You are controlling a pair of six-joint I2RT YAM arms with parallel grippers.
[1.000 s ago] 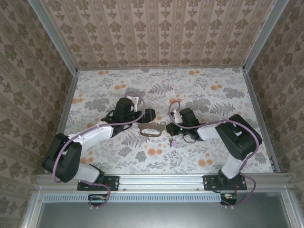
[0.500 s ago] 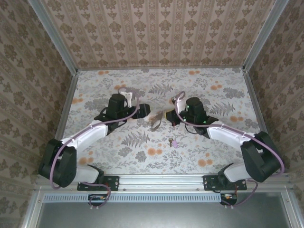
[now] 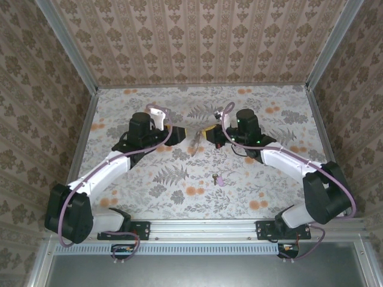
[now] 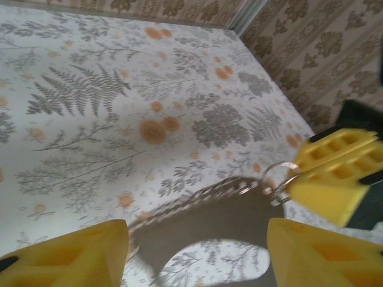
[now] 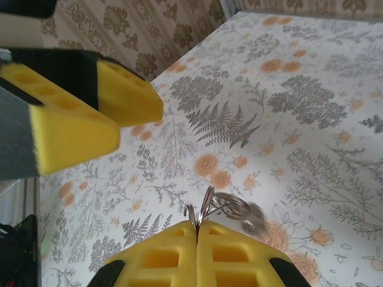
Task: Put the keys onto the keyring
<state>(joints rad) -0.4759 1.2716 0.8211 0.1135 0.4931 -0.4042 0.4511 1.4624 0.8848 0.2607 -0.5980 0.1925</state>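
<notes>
Blur, cropping and small size around the keyring

In the left wrist view the keyring [image 4: 227, 209] is smeared and runs off the bottom edge between the pads [image 4: 66, 254] of the left gripper [image 4: 197, 251]. The pads are cropped too, so contact cannot be judged. The right gripper [image 5: 196, 242] is cut by the bottom edge in its own view. From above, the key [image 3: 216, 177] is too small for detail.

Damask walls [image 3: 203, 36], floral, perhaps fabric, tabletop [image 3: 269, 191]
</notes>
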